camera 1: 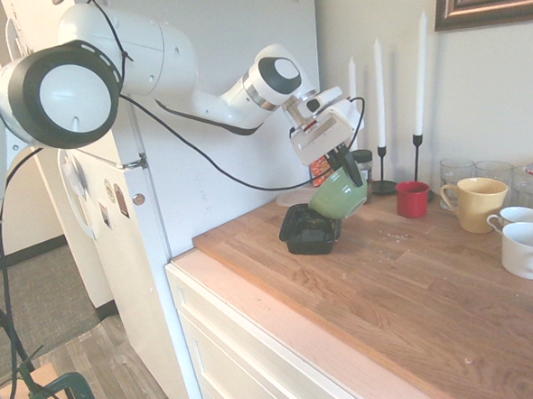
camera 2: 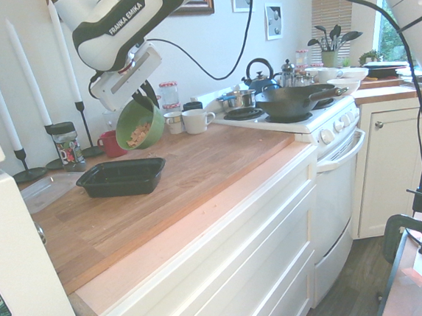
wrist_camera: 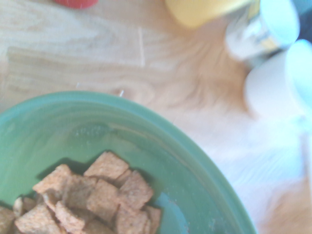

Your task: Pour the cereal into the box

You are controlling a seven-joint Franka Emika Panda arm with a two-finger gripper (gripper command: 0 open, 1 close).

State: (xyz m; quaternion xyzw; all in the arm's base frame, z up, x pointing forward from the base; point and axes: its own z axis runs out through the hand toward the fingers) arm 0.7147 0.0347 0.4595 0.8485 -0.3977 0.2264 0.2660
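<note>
A white robot arm reaches over a wooden kitchen counter (camera 2: 197, 166), its gripper (camera 1: 348, 163) pinched shut on the upper rim of a green bowl (camera 2: 138, 124). The bowl hangs tipped steeply on its side, its opening facing sideways and still partly upward, above a black box (camera 2: 122, 177) that sits on the counter just beneath and slightly nearer the counter's front edge. The cereal (wrist_camera: 92, 195), tan square pieces, lies heaped against the bowl's lower inside wall and has not spilled yet; the box looks empty. Behind, toward the wall, stand a red cup (camera 1: 412, 199), a yellow mug (camera 1: 474, 203), white cups (camera 1: 530, 248) and tall white candles (camera 1: 419, 63). The cereal seems light, dry and loose, so it will likely slide all at once and could bounce off the shallow box. The bowl seems stiff and smooth, held only by a thin rim pinch, so it might swivel; that rim is the sensible place to hold it. The box looks light and could shift if bumped.
</note>
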